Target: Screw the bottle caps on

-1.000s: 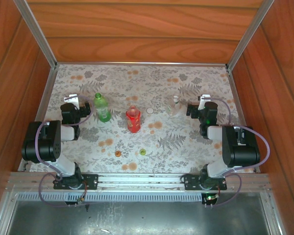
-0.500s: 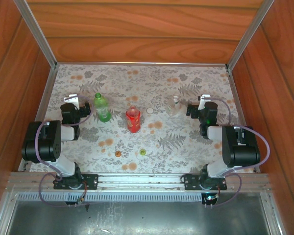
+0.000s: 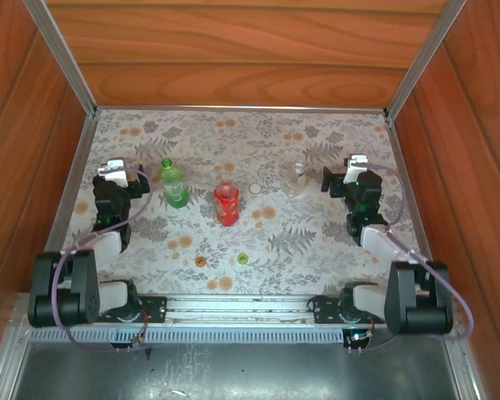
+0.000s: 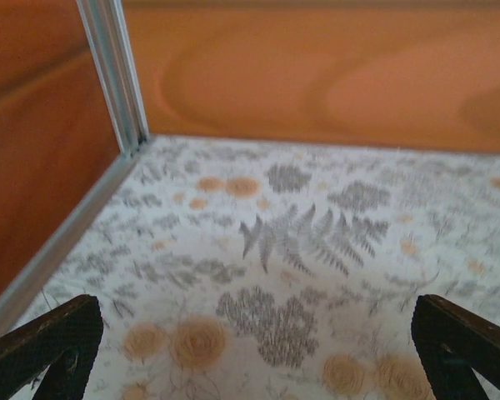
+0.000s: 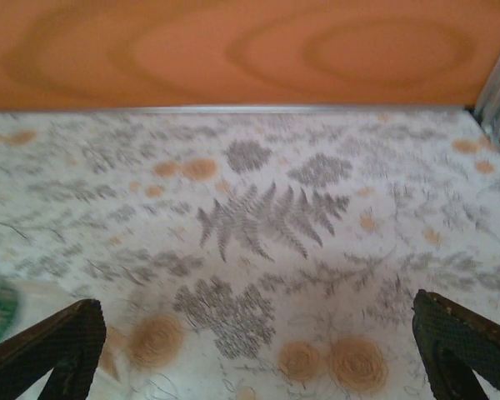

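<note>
Wood walls enclose the floral counter. At its sides, left claw and right claw are released, empty. Between them stand green bottle, red bottle, clear bottle. Near the red bottle lies white cap; orange cap and yellow-green cap lie nearer the arm bases.

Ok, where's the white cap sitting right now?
In the top view the white cap lies on the tablecloth around the middle of the table, between the red bottle and the clear bottle, closer to the red one.

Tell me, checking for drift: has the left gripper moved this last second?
Yes: the left gripper shifted left, widening its gap from the standing green bottle.
</note>
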`<state>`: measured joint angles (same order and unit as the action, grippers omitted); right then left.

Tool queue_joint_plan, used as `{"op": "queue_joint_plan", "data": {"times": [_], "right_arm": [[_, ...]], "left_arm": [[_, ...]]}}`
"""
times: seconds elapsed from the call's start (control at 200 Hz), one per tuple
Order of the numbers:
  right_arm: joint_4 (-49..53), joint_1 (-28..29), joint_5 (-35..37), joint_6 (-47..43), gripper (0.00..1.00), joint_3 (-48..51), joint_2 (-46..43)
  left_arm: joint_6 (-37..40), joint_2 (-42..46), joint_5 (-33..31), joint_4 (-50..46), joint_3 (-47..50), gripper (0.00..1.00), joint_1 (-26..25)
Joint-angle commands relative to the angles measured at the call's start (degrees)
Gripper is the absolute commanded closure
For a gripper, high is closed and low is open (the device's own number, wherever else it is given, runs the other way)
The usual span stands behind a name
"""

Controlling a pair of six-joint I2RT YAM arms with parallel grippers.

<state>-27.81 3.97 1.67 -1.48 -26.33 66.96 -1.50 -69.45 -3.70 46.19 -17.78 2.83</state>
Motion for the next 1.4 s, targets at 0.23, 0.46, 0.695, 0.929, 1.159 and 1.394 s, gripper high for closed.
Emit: {"op": "queue_joint_plan", "data": {"times": [0.23, 0.46, 0.695, 0.929, 1.159, 1.394], "right_arm": [[15.6, 16.2, -3.2, -5.0, 0.00, -2.0, -15.2], [22.2, 29.8, -16.1, -9.5, 0.00, -3.4, -15.8], [19.3, 46.8, -21.9, -19.6, 0.08, -3.7, -4.4], [19.0, 56.6, -21.4, -23.1, 0.19, -12.6, 16.2], [19.0, 60.0, -22.1, -24.7, 0.27, -21.5, 31.3], [20.4, 60.7, -21.7, -25.8, 0.35, -26.2, 38.5]], "left_arm": [[3.8, 19.1, -9.7, -14.6, 0.3, 0.00, -8.2], [4.4, 26.5, -11.8, -18.8, 0.8, 0.00, -12.6], [2.1, 33.1, -11.6, -22.1, -0.1, 0.00, -18.3], [1.9, 32.9, -10.2, -23.9, -0.6, 0.00, -20.2], [2.4, 33.9, -10.7, -24.4, -0.4, 0.00, -20.4], [2.8, 34.2, -11.0, -24.8, -0.4, 0.00, -20.4]]}}
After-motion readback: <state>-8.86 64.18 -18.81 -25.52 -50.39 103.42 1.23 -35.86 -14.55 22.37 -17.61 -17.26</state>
